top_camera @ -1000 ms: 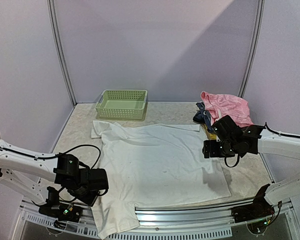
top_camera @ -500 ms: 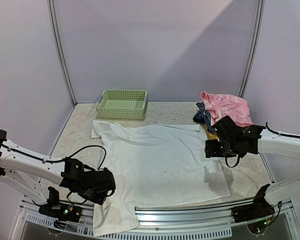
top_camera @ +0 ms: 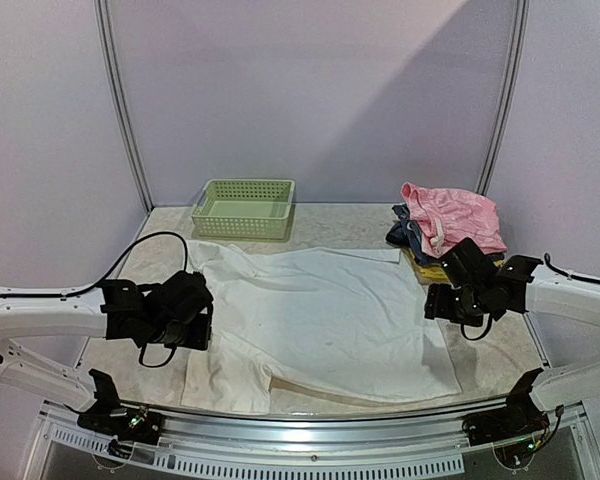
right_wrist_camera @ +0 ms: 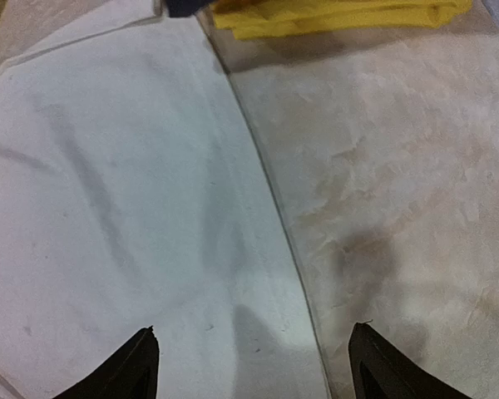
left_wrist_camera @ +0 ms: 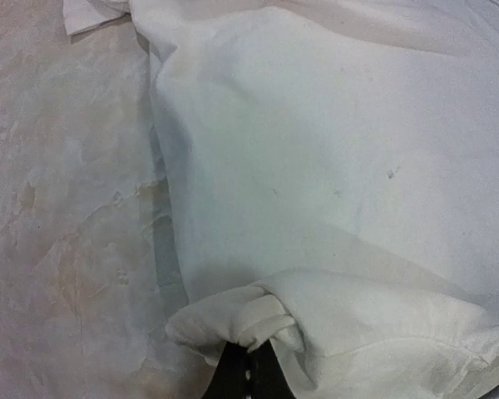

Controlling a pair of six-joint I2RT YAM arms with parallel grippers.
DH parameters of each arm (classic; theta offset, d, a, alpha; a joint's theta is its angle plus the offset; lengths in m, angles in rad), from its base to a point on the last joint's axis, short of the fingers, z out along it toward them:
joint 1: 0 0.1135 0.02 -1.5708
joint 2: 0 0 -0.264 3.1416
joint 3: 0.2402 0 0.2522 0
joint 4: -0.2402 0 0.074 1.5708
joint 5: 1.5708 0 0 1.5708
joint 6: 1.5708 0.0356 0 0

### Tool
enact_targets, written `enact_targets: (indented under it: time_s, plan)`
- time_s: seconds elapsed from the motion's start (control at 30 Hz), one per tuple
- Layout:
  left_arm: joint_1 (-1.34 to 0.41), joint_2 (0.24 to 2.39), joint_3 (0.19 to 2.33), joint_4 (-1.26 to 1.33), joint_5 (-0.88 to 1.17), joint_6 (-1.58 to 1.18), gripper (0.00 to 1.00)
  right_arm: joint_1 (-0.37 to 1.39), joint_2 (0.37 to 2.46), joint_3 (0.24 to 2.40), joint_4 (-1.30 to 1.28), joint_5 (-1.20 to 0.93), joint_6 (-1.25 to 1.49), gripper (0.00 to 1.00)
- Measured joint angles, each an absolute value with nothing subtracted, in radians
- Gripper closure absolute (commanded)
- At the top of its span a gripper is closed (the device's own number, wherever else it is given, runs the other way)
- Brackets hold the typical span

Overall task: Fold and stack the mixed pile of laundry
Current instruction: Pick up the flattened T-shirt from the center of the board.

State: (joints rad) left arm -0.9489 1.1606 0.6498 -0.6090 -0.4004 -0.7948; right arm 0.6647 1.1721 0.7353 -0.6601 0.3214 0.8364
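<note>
The large white garment point(top_camera: 325, 315) lies spread over the middle of the table. My left gripper point(top_camera: 202, 320) is at its left side, shut on a bunched fold of the white cloth point(left_wrist_camera: 233, 320); the black fingertips barely show under the bunch at my left gripper point(left_wrist_camera: 249, 366). My right gripper point(top_camera: 435, 303) hovers over the garment's right edge point(right_wrist_camera: 270, 199), open, with one fingertip point(right_wrist_camera: 141, 362) above the cloth and the other above bare table. The pink piece point(top_camera: 458, 218) lies crumpled at the back right.
A pale green lattice basket point(top_camera: 243, 208) stands at the back left. Under the pink piece sit folded dark blue clothes point(top_camera: 405, 235) and yellow clothes point(right_wrist_camera: 341, 15). The metal rail point(top_camera: 310, 430) runs along the near edge.
My left gripper shut on the white garment's near left part and pulled it up and away from the front rail, so the cloth no longer hangs over it. My right gripper drifted slightly right.
</note>
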Motion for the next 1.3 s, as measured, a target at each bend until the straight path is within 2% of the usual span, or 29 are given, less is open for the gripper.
enact_targets:
  time_s: [0.07,0.23,0.43,0.7,0.9,1.3]
  plan:
    - [-0.920,1.171,0.636,-0.563,-0.392,-0.766,1.00,0.634,1.165,0.709,-0.682,0.295,0.863,0.28]
    - [-0.884,1.190,0.599,-0.490,-0.371,-0.707,1.00,0.614,1.158,0.664,-0.725,0.238,0.928,0.30]
    - [-0.839,1.190,0.542,-0.413,-0.321,-0.673,1.00,0.614,1.121,0.563,-0.744,0.131,1.001,0.42]
    - [-0.831,1.190,0.524,-0.358,-0.271,-0.656,1.00,0.617,1.100,0.487,-0.795,-0.023,1.023,0.52]
    - [-0.831,1.191,0.524,-0.350,-0.269,-0.654,1.00,0.650,1.087,0.480,-0.818,-0.075,1.020,0.54]
    - [-0.830,1.193,0.524,-0.349,-0.273,-0.654,1.00,0.674,1.070,0.513,-0.980,-0.093,1.015,0.51]
